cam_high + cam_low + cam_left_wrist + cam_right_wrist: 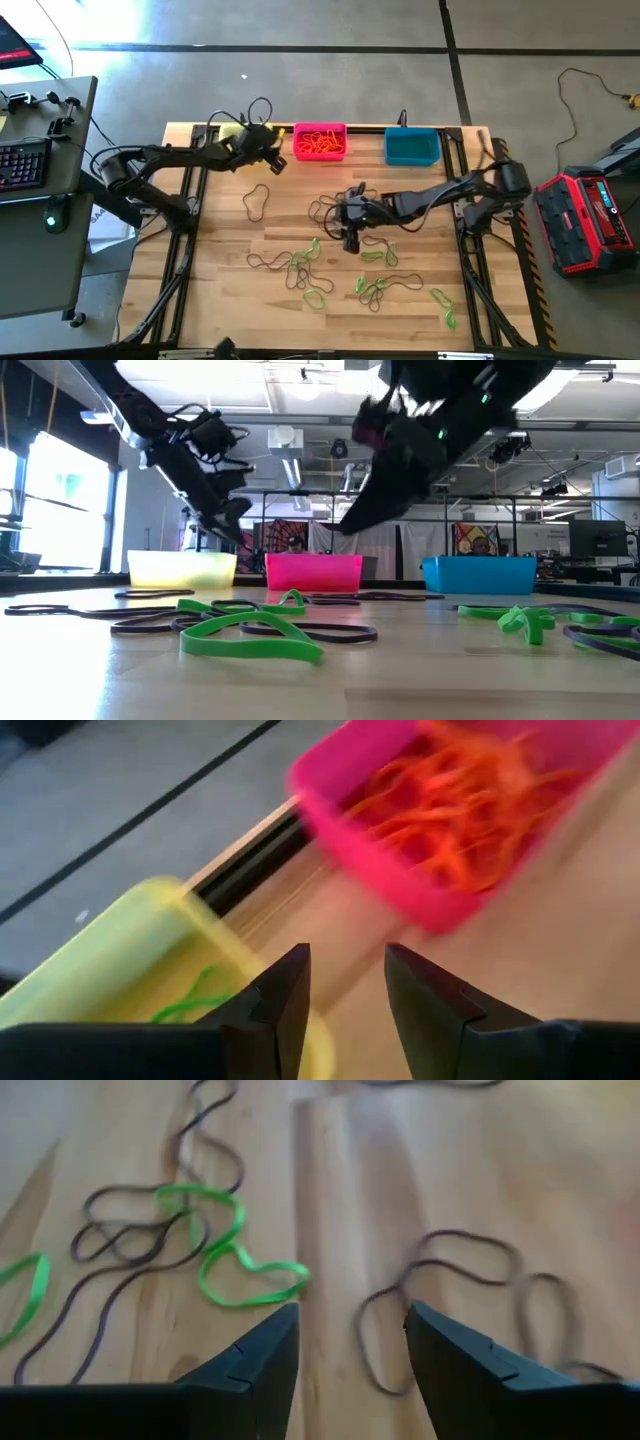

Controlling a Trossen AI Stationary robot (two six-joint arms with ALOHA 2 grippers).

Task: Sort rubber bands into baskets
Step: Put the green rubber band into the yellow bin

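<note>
We see the left gripper (268, 148) raised over the back of the desk (220, 300), its jaws parted with nothing between them; just below and ahead of those jaws sits the yellow basket (120, 955), with a green band (185, 1000) lying inside it. Just beyond the same jaws stands the pink basket (320, 141), filled with orange rubber bands (470, 795), and farther along the same back edge is the teal basket (412, 147). The right gripper (352, 228) hangs low over the middle of the desk, jaws apart and empty; directly ahead of them a dark brown band (450, 1295) lies flat on the wood, and off to one side of them a green band (230, 1260) is tangled with further dark loops. More loose green and dark rubber bands (310, 275) are scattered across the front half of the desk, nearer the front edge than the right jaws. One dark loop (257, 200) lies alone nearer the front edge than the left jaws. We can read no writing or brand on the baskets or arms; a red case (590, 220) on the floor beside the desk carries markings too small for us to make out.
</note>
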